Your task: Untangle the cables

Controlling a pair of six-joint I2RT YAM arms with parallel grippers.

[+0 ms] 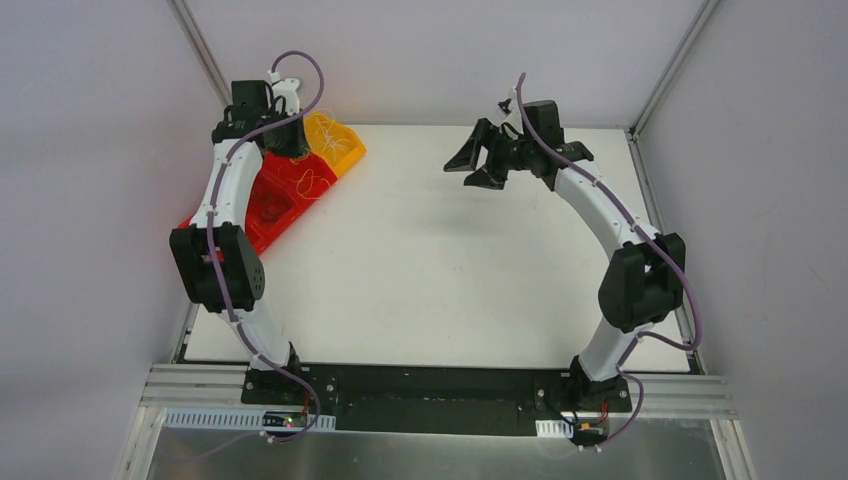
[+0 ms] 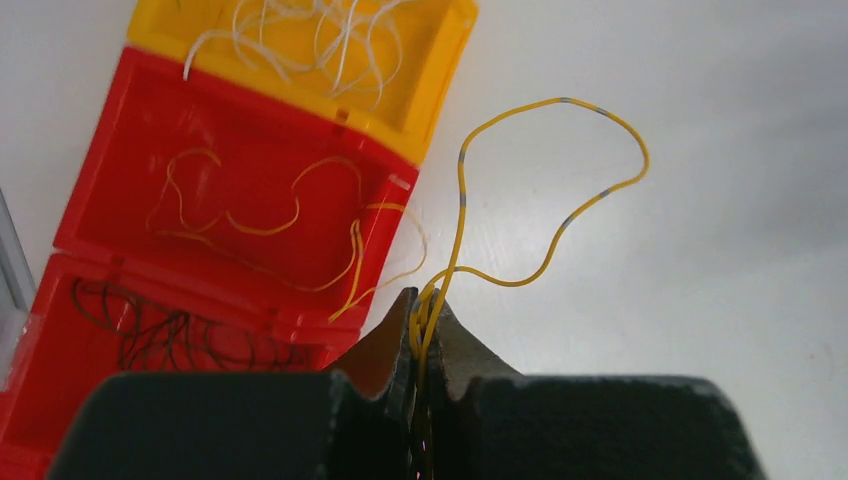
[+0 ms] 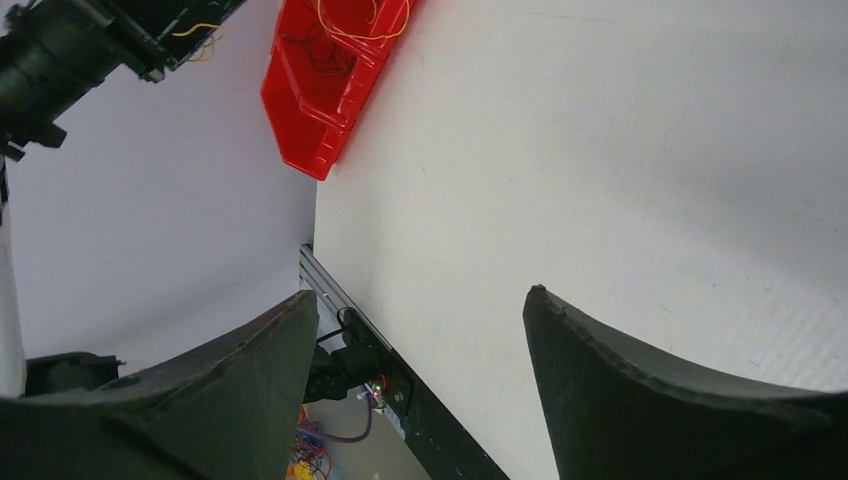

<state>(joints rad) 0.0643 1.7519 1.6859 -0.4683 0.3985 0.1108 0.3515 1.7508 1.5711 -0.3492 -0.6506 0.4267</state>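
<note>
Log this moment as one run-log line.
left gripper: shut on yellow cable, beside red tray | right gripper: open, empty, above table

White table top enclosed on three sides by plain pale grey-lilac walls. Aluminium struts seen in far corners. Aluminium rail and black plate fitted at near edge. Lighting even, shadows soft.

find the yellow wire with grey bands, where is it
Left wrist view, centre: the yellow wire is pinched in the shut left tool and loops over the white table, just right of the red bin.
</note>
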